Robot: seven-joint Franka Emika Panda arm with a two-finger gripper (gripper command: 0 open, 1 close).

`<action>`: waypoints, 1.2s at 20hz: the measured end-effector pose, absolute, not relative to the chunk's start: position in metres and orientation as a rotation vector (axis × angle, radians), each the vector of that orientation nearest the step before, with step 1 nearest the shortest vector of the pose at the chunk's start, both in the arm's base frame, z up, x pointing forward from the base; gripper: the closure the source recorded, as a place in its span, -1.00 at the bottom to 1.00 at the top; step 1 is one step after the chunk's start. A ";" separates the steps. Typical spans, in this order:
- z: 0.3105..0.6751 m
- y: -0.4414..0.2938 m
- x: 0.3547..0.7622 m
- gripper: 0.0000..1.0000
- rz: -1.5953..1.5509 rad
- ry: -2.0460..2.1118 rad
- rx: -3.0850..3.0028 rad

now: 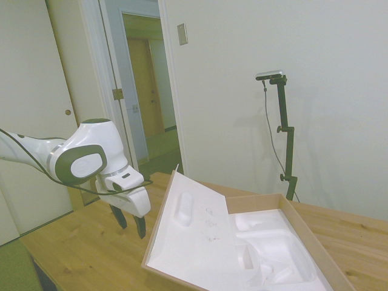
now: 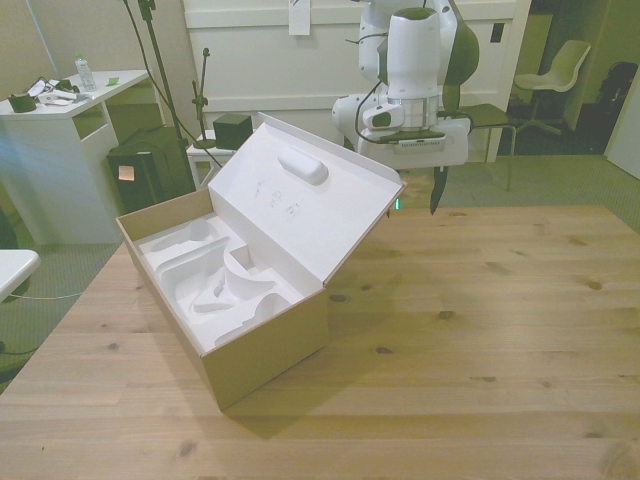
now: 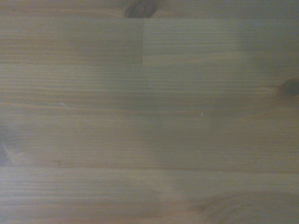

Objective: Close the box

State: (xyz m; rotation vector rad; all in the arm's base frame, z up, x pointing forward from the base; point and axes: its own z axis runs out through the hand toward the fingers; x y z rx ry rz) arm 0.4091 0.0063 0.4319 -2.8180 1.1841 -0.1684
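Observation:
The brown cardboard box (image 2: 268, 352) stands open on the front view's left half of the wooden table (image 2: 480, 320), with white moulded foam (image 2: 215, 275) inside. Its hinged lid (image 2: 300, 205) tilts up and back, foam-lined face up; in the side view the lid (image 1: 194, 233) leans toward the arm. My gripper (image 1: 132, 230) hangs just behind the lid's outer face, above the table and apart from the lid, fingers pointing down and open with nothing between them. In the front view the gripper (image 2: 417, 205) shows one dark finger (image 2: 435, 190); the lid's edge hides the other. The wrist view shows only bare wood (image 3: 149, 112).
Bare tabletop stretches across the front view's right and near side. Beyond the table's far edge stand a white desk (image 2: 60, 120) on the front view's left, a black case (image 2: 145, 165) and a pale chair (image 2: 555, 75).

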 end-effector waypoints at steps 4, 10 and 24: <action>0.432 -0.001 0.409 -1.00 -0.167 1.212 -2.801; 0.473 -0.031 0.411 -1.00 -0.270 1.296 -2.720; 0.599 -0.189 0.369 -1.00 -0.430 1.544 -2.495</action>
